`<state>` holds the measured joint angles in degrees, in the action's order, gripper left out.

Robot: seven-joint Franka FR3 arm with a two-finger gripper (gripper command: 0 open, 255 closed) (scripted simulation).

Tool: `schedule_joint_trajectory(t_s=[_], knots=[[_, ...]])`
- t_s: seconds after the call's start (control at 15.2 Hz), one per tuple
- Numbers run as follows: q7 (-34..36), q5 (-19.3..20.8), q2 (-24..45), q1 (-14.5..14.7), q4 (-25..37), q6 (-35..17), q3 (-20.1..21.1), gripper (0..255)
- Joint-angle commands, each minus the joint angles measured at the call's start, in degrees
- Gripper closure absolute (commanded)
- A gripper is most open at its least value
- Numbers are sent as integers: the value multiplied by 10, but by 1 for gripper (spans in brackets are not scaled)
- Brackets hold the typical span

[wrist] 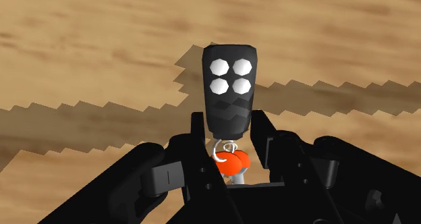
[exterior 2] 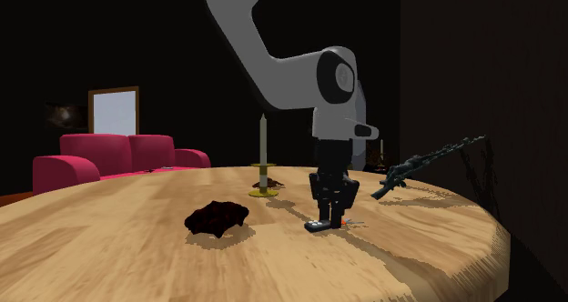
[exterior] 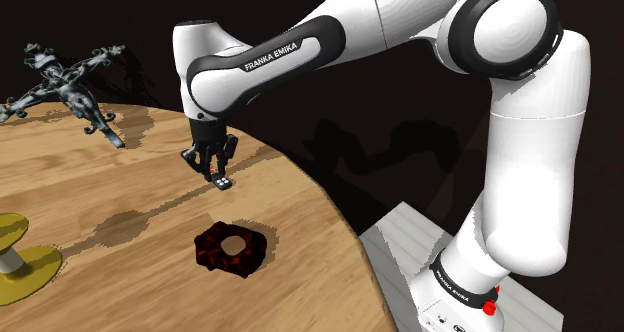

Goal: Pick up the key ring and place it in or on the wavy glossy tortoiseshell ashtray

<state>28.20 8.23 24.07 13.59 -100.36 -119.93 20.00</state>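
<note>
Here, the jaws are clasping one key ring [wrist: 229,88]. One dark ashtray [exterior: 232,246] is sitting lower-centre on the desk [exterior: 120,190].

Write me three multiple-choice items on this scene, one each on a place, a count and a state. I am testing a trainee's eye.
1. Where is the dark ashtray?
A. held in the gripper
B. on the table, apart from the gripper
C. stacked on the key fob

2. How many white buttons are on the key fob?
A. two
B. four
C. six

3. What is the gripper doing?
A. clasping the key fob's end
B. spread wide over bare wood
C. gripping the ashtray

Answers:
1 B, it lies on the wood nearer the shoulder view's bottom than the gripper.
2 B, the wrist view shows two rows of two.
3 A, the wrist view shows it pressing the fob from both sides.
</note>
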Motion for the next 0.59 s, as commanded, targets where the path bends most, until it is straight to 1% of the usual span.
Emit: schedule_joint_trajectory(t_s=[0.0, 0.2, 0.53], knots=[[0, 0, 0, 0, 0, 0, 0, 255], [0, 0, 0, 0, 0, 0, 0, 255], [-4, -7, -17, -2, 16, 32, 3, 255]])
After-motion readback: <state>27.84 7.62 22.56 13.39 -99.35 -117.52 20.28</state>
